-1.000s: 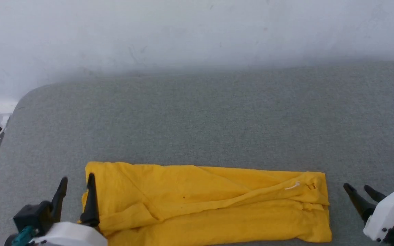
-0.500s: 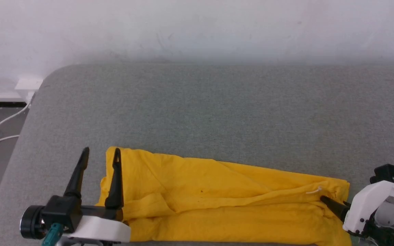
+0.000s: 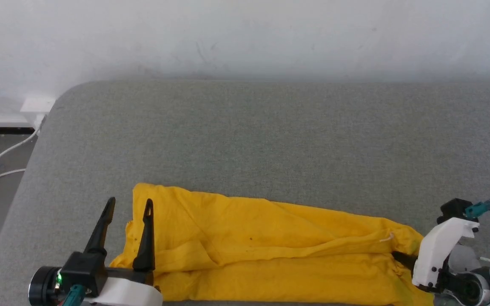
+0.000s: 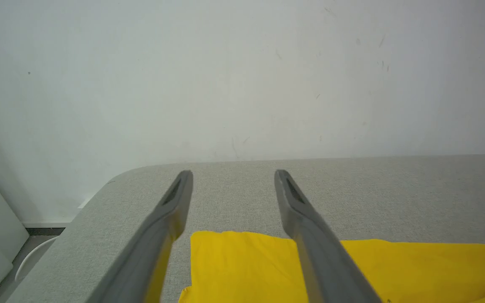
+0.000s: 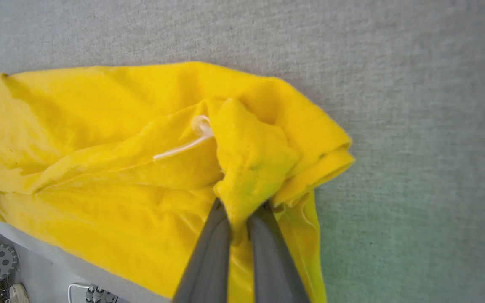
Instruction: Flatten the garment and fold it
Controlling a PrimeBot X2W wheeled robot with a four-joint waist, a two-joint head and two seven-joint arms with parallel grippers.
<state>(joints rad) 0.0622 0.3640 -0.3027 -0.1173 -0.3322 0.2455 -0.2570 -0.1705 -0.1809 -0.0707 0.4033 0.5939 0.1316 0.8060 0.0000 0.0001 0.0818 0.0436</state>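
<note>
Right gripper (image 5: 241, 209), fingers pressed together, pinches a bunched fold at the right end of the garment (image 3: 249, 255). Left gripper (image 3: 129, 205), fingers spread, stands over the garment's left edge. The yellow garment lies as a long band along the near edge of the grey cushion (image 3: 270, 136).

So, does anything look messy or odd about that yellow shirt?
Yes. The garment isn't flat: diagonal creases cross it, its right end is bunched up where the right gripper pinches it, and a loose white strand sticks out there.
</note>
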